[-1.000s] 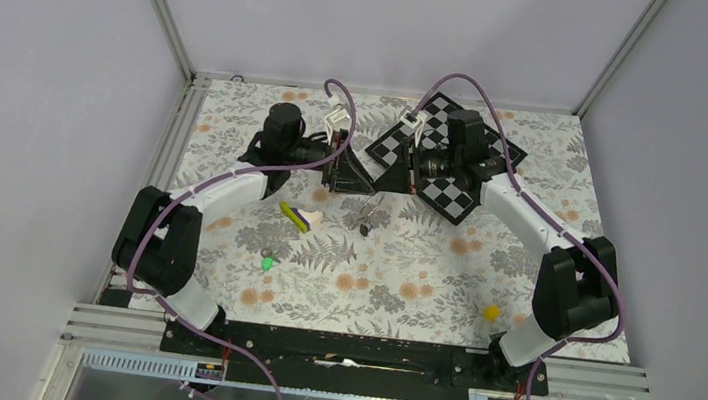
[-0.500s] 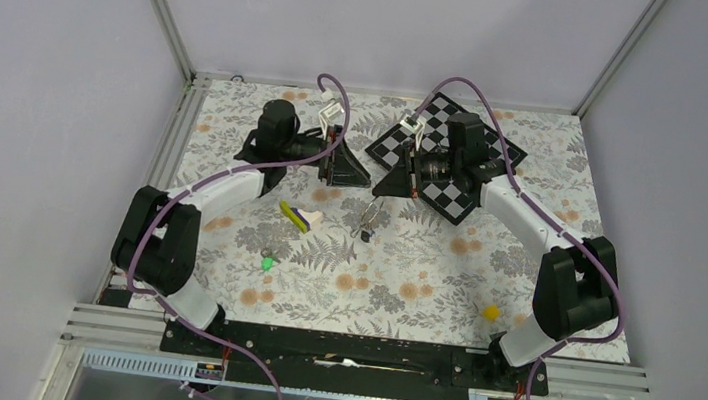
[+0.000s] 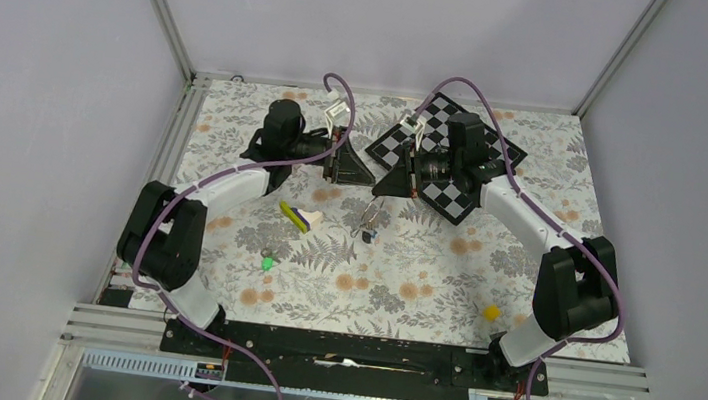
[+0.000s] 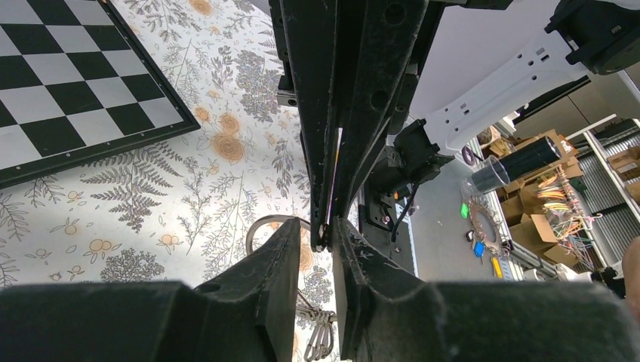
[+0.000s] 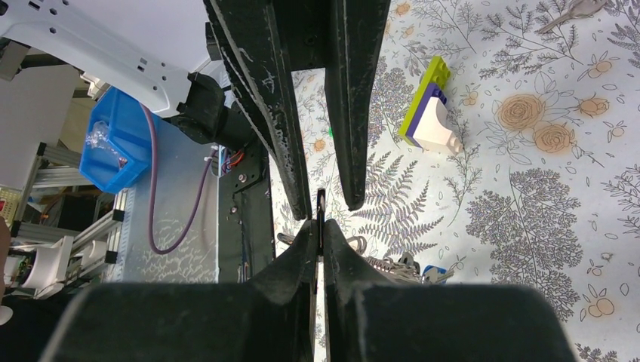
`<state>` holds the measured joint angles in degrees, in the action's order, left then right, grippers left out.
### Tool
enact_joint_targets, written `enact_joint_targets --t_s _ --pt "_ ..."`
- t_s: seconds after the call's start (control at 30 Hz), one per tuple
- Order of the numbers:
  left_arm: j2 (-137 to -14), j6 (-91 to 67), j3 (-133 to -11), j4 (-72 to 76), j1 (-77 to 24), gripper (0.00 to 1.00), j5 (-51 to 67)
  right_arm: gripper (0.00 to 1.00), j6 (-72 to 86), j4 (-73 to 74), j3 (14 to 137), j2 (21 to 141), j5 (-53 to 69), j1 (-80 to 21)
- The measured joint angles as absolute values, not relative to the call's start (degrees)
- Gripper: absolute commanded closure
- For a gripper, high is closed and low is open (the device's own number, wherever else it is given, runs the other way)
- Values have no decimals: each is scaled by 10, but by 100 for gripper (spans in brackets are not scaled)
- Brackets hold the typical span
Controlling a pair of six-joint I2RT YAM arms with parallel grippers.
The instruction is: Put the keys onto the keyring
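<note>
My right gripper [image 5: 318, 226] is shut on the thin silver keyring [image 5: 321, 202], seen edge-on, and holds it above the table. A bunch hangs below it with a blue key [image 5: 432, 271] and silver clips; in the top view it dangles as a small bunch [image 3: 365, 225]. My left gripper [image 4: 323, 230] is closing, its fingers on either side of the right gripper's tips and the ring. The ring's loop [image 4: 260, 225] shows beside the left finger. A green key [image 3: 267, 263] lies alone on the table at the near left.
A yellow-white-purple wedge block [image 3: 300, 216] lies left of the bunch. A small yellow cube [image 3: 490, 313] sits at the near right. A checkerboard [image 3: 451, 196] lies under the right arm at the back. The cloth [image 3: 403, 266] is floral.
The left gripper has closed partway and is still closing. The right gripper and the hanging bunch have barely moved.
</note>
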<state>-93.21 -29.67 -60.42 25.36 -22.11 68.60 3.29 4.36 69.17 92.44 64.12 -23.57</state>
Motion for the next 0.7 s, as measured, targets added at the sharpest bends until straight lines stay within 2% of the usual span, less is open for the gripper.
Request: enact_joint_targets --t_s 0.17,0.23,0.3,0.37,0.57,0.7 --pt "-936 -301 -604 255 -223 90 690 100 33 44 691 924 640 -236" --pt "-936 -302 -604 256 -223 99 693 100 33 44 691 924 640 -236" --pt "-936 -303 -604 257 -223 100 696 100 33 44 691 924 640 -235" --pt "-936 -303 -604 259 -223 100 699 92 33 44 691 924 640 -235" --pt "-936 -284 -615 233 -223 100 703 56 39 41 691 924 641 -232" --pt "-936 -217 -652 148 -223 100 698 50 41 37 691 924 641 -219"
